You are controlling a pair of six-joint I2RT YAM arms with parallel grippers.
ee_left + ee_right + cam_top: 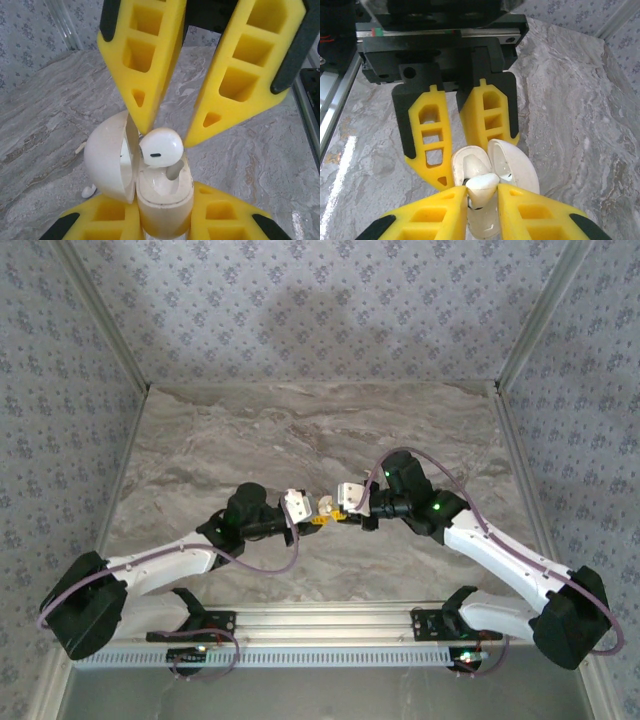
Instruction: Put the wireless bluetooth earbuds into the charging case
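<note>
No text, label, brand, number or sign can be read in any of the views. At 11 o'clock in the right wrist view, a small red-and-green mark (377, 32) sits on the black metal housing (440, 50) above the yellow fingers. It is too small to show any characters.

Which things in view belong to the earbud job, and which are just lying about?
Job: open charging case, held by left gripper; earbud, held by right gripper; small white bit on table, likely second earbud.
Lying about: table, patterned walls.
</note>
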